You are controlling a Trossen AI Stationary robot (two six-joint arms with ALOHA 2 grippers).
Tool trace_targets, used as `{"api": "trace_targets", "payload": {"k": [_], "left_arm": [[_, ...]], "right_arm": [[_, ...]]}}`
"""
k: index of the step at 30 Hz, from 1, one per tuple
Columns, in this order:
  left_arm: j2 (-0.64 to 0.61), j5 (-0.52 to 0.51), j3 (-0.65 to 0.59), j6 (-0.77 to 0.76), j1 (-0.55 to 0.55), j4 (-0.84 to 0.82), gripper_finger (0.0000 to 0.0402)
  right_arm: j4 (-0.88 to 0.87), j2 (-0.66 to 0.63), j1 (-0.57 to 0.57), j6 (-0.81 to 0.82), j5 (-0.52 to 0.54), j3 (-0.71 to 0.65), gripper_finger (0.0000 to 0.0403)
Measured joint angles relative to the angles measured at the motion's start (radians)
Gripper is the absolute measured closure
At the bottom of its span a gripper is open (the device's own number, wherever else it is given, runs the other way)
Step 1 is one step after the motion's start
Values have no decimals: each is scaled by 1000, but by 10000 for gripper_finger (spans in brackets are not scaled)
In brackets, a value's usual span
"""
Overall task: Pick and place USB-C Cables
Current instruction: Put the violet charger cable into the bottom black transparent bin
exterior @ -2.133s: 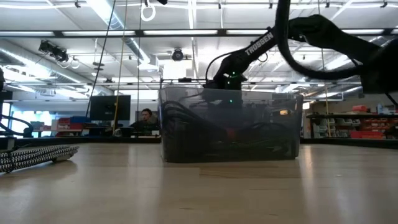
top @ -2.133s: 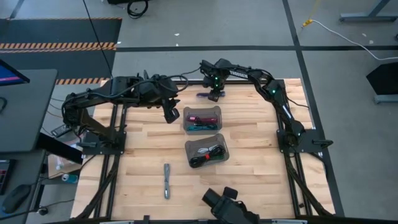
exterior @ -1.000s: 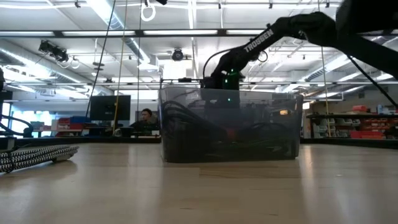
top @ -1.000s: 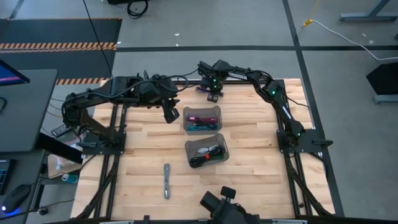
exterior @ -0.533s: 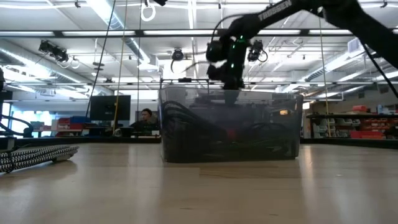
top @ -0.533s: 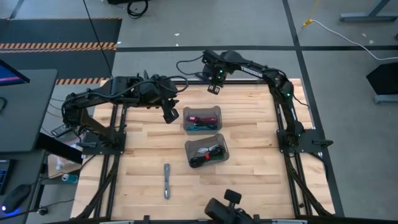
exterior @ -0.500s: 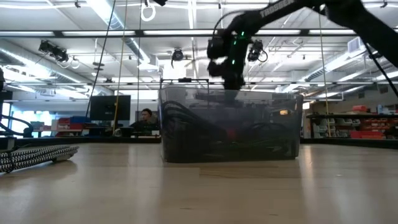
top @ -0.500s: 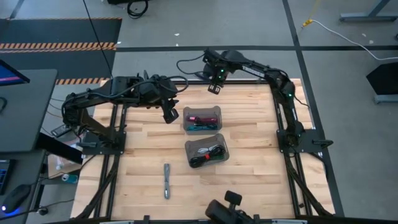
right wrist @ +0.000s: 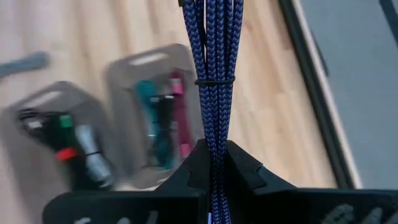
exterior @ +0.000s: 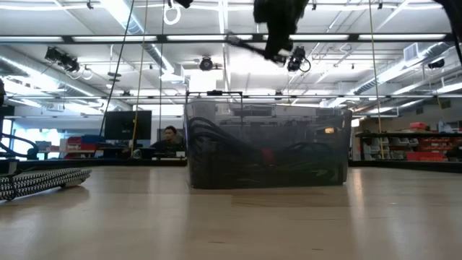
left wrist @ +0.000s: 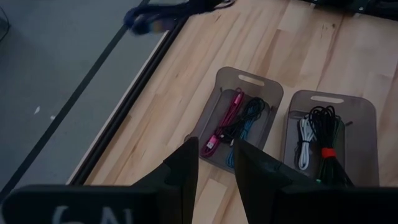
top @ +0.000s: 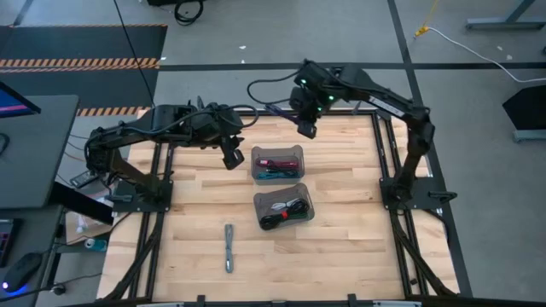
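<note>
While the left gripper [left wrist: 214, 167] waits slightly spread, the right gripper [right wrist: 210, 163] pinches 1 purple cable [right wrist: 213, 68] mid-bundle; it looks light, limp, braided.

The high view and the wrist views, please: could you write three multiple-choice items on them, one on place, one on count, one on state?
1. Where is the grey cable?
A. in a bin
B. bare on the table
C. in a gripper

2. How many bins are there?
A. two
B. three
C. four

3. The right gripper is
A. open
B. shut on nothing
C. shut on the purple cable

Key: 1 B, it lies alone on the wood. 2 A, the far bin and near bin. 3 C, the fingers clamp the bundle.
</note>
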Motion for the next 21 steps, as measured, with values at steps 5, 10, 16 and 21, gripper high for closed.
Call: {"api": "trace_targets", "payload": {"k": [5, 10, 16, 21], "left_arm": [[0, 0, 0, 0, 0, -4, 294], [0, 0, 0, 0, 0, -4, 294], [0, 0, 0, 0, 0, -4, 294], [0, 0, 0, -1, 0, -5, 294]], "right_arm": [[-56, -64, 83, 46, -17, 0, 377], [-100, -95, 182, 113, -62, 0, 377], [-117, -82, 316, 163, -68, 0, 377], [-111, -59, 407, 215, -64, -7, 377]]}}
